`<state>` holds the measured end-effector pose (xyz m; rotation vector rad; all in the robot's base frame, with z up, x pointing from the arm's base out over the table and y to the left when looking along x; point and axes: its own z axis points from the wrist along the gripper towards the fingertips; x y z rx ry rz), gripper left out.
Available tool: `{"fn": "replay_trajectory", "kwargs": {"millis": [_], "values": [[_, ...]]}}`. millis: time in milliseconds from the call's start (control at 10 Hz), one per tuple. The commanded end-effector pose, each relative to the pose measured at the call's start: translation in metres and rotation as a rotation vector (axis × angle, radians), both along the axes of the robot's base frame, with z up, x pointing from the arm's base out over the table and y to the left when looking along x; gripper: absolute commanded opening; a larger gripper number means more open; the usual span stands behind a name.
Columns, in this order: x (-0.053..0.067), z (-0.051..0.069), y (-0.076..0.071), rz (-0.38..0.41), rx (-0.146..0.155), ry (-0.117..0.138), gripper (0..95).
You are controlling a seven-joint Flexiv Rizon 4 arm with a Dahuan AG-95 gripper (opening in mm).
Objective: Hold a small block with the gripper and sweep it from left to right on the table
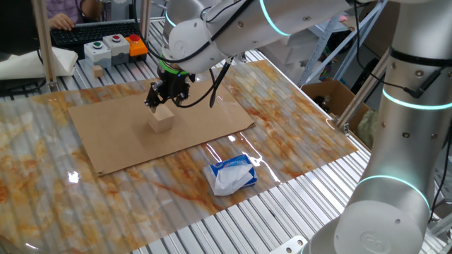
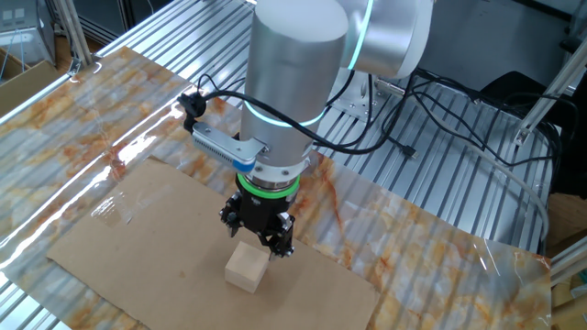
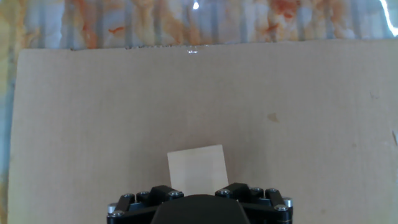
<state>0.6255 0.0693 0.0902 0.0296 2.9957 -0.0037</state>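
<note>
Gripper: the black two-fingered gripper point(image 1: 163, 101) with its bright green ring is seen pointing straight down, right above the small block point(image 1: 161, 121); its jaws are spread open.
Small block: a plain light-tan cube is found lying on the cardboard sheet point(image 1: 113, 134), under the gripper; no grip on it can be made out.
Hand view: the block's top face is shown just above the gripper's black housing, with bare cardboard all round it.
Cardboard sheet: it is laid flat on the table point(image 1: 42, 190), whose orange-and-white marbled sheet is bordered by ribbed metal slats.
Soft packet: a white-and-blue soft packet point(image 1: 230, 174) is seen on the marbled sheet, off the cardboard and well apart from the block.
Button box: a button box point(image 1: 107, 47) is placed at the table's far edge.
</note>
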Motion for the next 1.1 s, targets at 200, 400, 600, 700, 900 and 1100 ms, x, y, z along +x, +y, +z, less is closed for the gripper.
{"fn": "replay_trajectory", "kwargs": {"millis": [200,400,600,700,900,1100], "values": [[0.001,-0.004,0.0,-0.004,0.003,-0.003,76.0],[0.002,-0.009,-0.001,-0.005,0.003,-0.003,76.0],[0.002,-0.012,-0.002,-0.009,0.005,-0.003,76.0],[0.002,-0.015,-0.002,-0.009,0.006,-0.003,76.0],[0.003,-0.02,-0.003,-0.007,0.006,-0.007,76.0],[0.004,-0.02,-0.003,-0.001,0.006,-0.006,76.0]]}}
